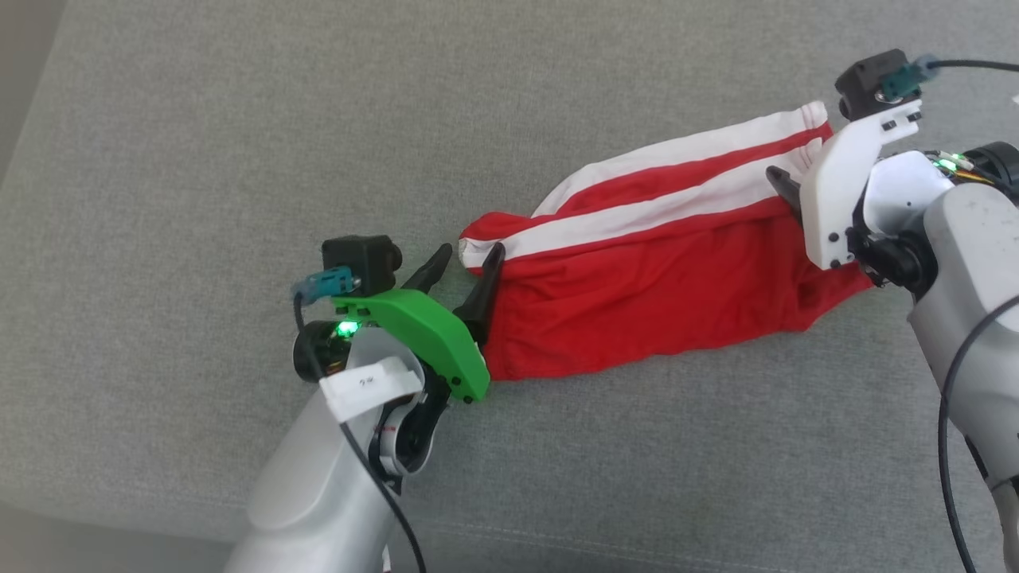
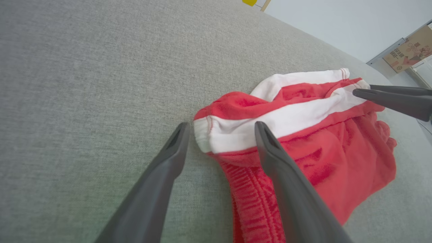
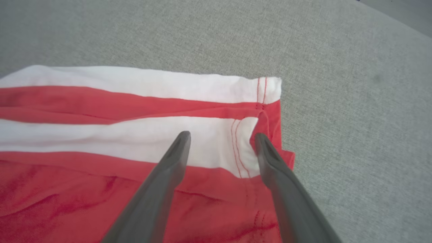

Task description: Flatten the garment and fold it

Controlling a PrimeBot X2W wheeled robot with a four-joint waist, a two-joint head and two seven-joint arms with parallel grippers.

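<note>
The garment [image 1: 637, 278] is red with broad white stripes and lies as a long, doubled-over strip running from the middle toward the upper right. My left gripper [image 1: 466, 256] is open at its left end; in the left wrist view the two fingers [image 2: 168, 158] straddle the white-trimmed corner of the garment [image 2: 320, 152], one on the bare cushion, one over the red cloth. My right gripper [image 1: 796, 175] is open over the right end. In the right wrist view its tips [image 3: 221, 135] hang above the white stripe beside the red-stitched hem of the garment [image 3: 67, 189]. Nothing is gripped.
The garment rests on a wide grey fabric cushion [image 1: 239, 159], whose front seam runs along the bottom of the head view. The left wrist view shows my right gripper's finger [image 2: 391, 99] at the garment's far end, and a cardboard box [image 2: 410, 50] against a pale wall beyond.
</note>
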